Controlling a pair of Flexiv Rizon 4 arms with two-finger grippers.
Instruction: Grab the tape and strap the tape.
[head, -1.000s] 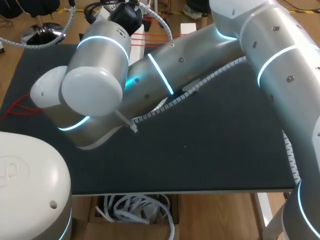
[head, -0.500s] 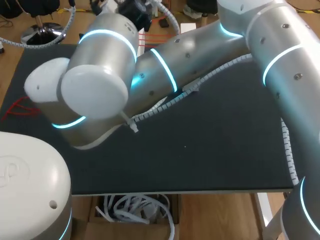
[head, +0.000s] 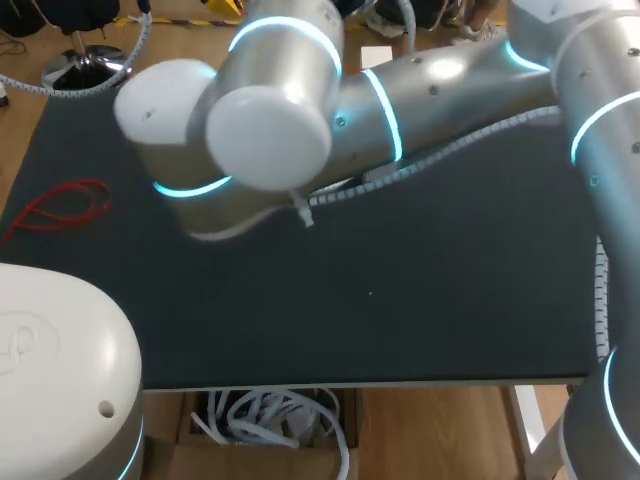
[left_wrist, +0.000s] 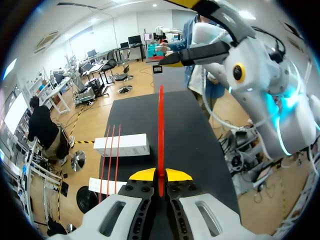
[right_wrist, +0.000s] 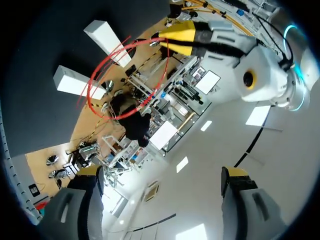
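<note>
your left gripper (left_wrist: 160, 174) pinches the red tape (left_wrist: 160, 120) upright. your right gripper (right_wrist: 161, 172) gapes wide. another red loop (head: 62, 205) lies by the bench's (head: 400, 300) left edge.

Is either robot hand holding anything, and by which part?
The left gripper pinches the thin red tape loop by its band, between its yellow fingertips. The right gripper is open, holding nothing.
</note>
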